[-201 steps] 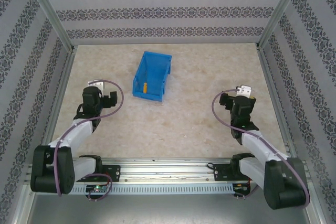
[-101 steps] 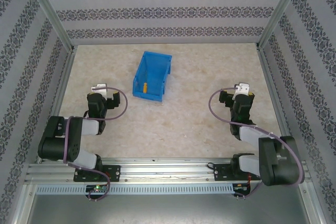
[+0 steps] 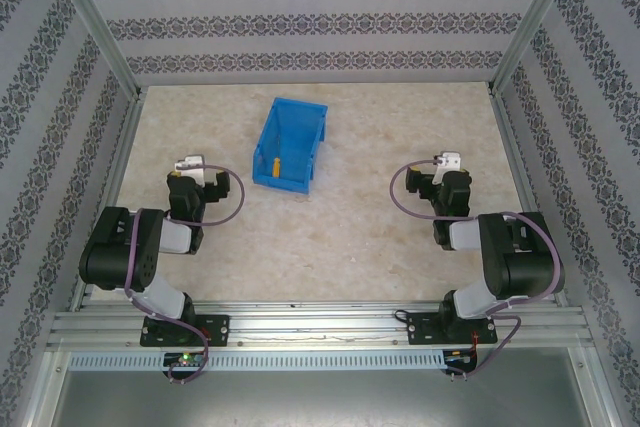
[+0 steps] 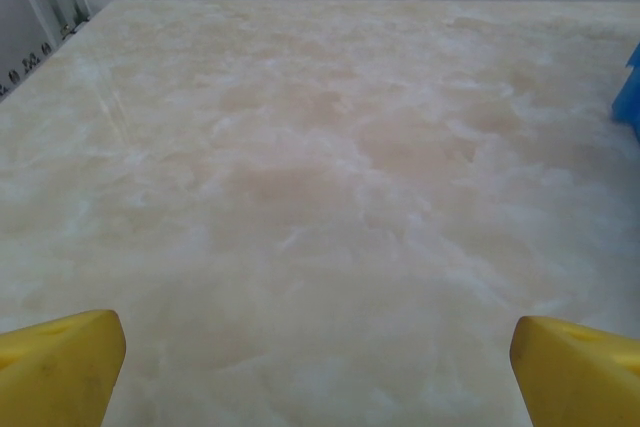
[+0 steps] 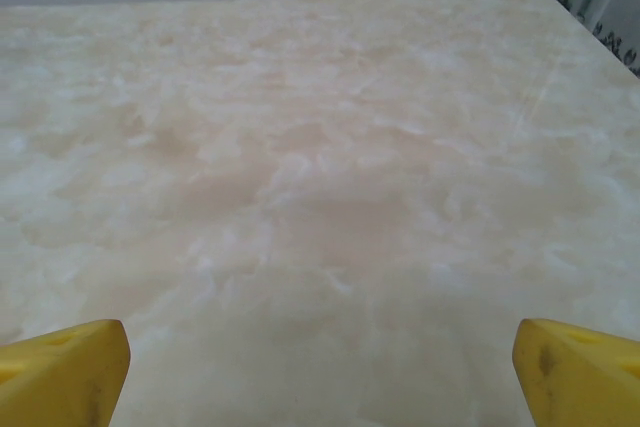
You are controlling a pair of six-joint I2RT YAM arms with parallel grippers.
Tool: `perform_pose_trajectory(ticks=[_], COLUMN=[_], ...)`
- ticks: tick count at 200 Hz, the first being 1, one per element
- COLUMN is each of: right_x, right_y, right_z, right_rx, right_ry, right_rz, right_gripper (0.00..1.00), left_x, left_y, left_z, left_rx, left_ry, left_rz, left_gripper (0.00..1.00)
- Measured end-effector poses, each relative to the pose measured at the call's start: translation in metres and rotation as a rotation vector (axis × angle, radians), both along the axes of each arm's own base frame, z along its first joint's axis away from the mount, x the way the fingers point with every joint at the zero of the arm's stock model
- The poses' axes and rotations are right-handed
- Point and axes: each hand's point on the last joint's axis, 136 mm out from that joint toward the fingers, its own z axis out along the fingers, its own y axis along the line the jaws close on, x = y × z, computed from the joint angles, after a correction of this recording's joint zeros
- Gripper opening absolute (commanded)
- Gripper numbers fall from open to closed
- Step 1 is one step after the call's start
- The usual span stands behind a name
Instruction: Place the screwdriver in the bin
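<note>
- Since a second ago, swings both arms' upper links forward and down, now out to the sides ahead of the bases; leaves bin and screwdriver where they were.
- Holds the left claw [image 3: 192, 179] released, low over the bare counter [image 3: 350, 227], near the bin [image 3: 298, 119] and to its left.
- From the left wrist, shows yellow fingertips [image 4: 60, 367] spread to the two lower corners with nothing between them, and a sliver of blue bin [image 4: 630, 97] at the right edge.
- Holds the right claw [image 3: 447, 177] released too, well to the right of the bin; from the right wrist, yellow fingertips [image 5: 62, 367] wide apart over plain counter.
- Has the screwdriver [image 3: 272, 163] lying inside the bin, orange handle by the near left corner; shaft too small to make out.
- Sets the bin on the counter, beyond both claws and nearer the left one.
</note>
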Motion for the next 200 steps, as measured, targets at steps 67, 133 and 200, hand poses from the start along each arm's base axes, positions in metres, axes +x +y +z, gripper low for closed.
perform_pose_trajectory(ticks=[67, 133, 200], right_x=[0.0038, 0.0039, 0.0039], right_y=[0.0018, 0.0020, 0.0020], right_z=[0.0080, 0.0080, 0.0081], right_rx=[0.001, -0.003, -0.003], right_ry=[-0.031, -0.031, -0.031], right_rz=[0.011, 0.012, 0.013], right_gripper=[0.98, 0.98, 0.98], left_x=[0.0027, 0.0022, 0.0022], left_y=[-0.0038, -0.0038, -0.0038], left_z=[-0.0017, -0.0031, -0.0031], left_rx=[-0.007, -0.007, -0.007], left_ry=[0.017, 0.023, 0.023], left_rz=[-0.021, -0.021, -0.021], left_gripper=[0.99, 0.99, 0.99])
